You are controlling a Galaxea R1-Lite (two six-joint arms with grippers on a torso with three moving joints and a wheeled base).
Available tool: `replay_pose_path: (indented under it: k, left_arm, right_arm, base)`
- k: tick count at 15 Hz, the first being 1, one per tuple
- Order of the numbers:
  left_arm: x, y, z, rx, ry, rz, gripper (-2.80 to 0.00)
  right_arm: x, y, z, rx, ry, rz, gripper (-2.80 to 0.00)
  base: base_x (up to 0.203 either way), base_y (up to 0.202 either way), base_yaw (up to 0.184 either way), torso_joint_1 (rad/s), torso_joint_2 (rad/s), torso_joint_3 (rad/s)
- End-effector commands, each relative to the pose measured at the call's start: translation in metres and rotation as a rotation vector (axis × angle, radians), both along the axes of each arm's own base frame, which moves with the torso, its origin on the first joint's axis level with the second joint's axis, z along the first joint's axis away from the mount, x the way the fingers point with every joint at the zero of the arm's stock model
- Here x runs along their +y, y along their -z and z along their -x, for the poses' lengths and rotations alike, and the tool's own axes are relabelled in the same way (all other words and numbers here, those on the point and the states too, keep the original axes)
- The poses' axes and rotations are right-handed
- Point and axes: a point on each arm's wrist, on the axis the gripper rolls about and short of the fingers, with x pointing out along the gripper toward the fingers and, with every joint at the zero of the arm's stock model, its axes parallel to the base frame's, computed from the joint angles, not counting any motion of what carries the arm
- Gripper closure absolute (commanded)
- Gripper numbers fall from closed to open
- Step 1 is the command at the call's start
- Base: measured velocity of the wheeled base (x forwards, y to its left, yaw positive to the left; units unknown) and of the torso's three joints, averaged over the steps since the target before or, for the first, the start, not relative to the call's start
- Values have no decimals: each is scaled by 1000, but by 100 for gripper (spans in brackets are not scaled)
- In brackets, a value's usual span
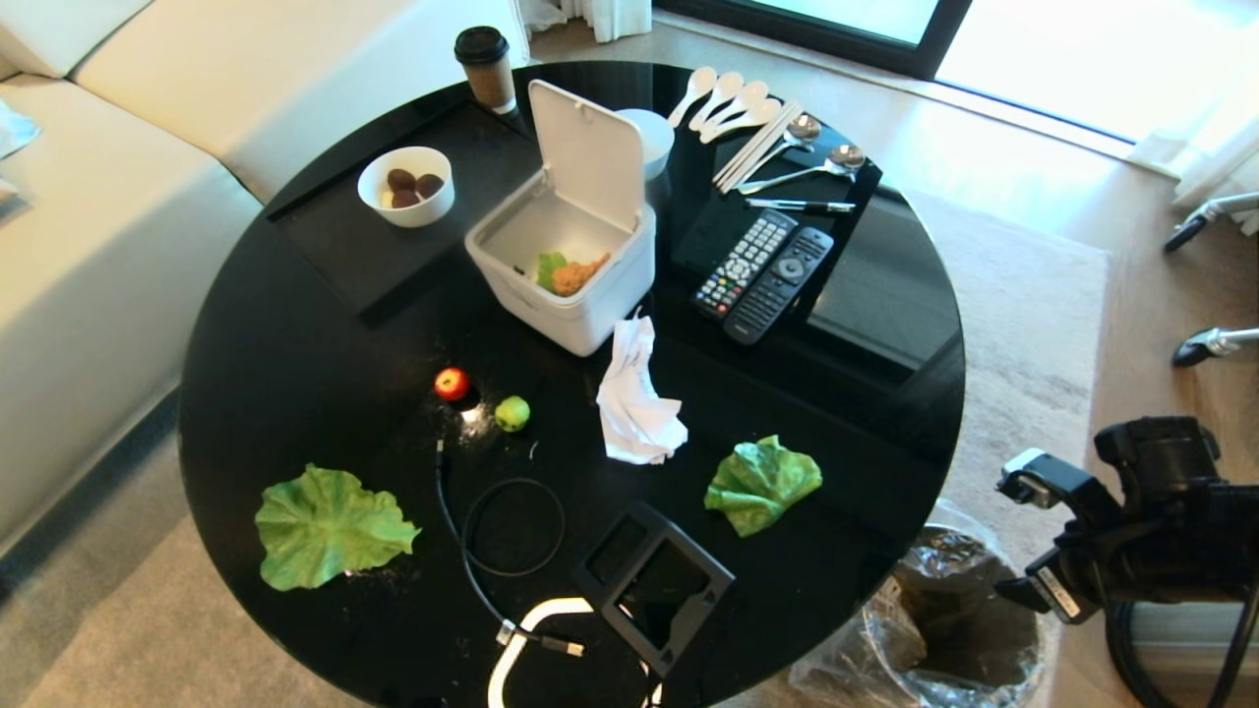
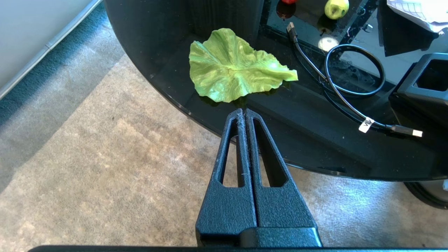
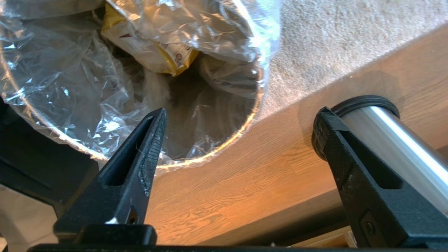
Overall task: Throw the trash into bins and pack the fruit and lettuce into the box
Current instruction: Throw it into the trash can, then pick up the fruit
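Note:
On the round black table [image 1: 295, 393] a crumpled white tissue [image 1: 637, 398] lies in front of the open white box [image 1: 551, 295]. A red apple [image 1: 451, 383] and a green apple [image 1: 511, 413] sit left of the tissue. One lettuce leaf [image 1: 329, 526] lies front left, another [image 1: 762, 482] front right. My right gripper [image 3: 241, 119] hangs open and empty over a lined steel bin [image 3: 224, 147], and the gold-yellow wrapper [image 3: 154, 45] lies inside it. A metal post [image 3: 392, 136] shows behind one finger. My left gripper [image 2: 244, 112] is shut and empty, off the table edge near the left leaf [image 2: 231, 68].
A bowl [image 1: 406, 185], a coffee cup [image 1: 485, 67], two remotes [image 1: 762, 275] and spoons [image 1: 728, 98] crowd the far half. A black cable [image 1: 492, 551] and a black square tray [image 1: 654, 585] lie near the front. The bin [image 1: 944, 619] stands on the floor at the table's right.

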Motion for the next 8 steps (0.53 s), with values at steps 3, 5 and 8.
replay_pose_path:
  k: [3,5,8]
  left_arm:
    - [0,0,0,-1,-1,0,0]
    - [0,0,0,0,-1,0,0]
    - [0,0,0,-1,-2,0,0]
  right_arm:
    - [-11,-8,2,-40,38,5,-280]
    - [-13,-14,3,-60,45,7,-280]
    - [-14,-18,6,-78,29,-22,-280]
  base:
    - [0,0,0,0,0,0]
    - [0,0,0,0,0,0]
    - [0,0,0,0,0,0]
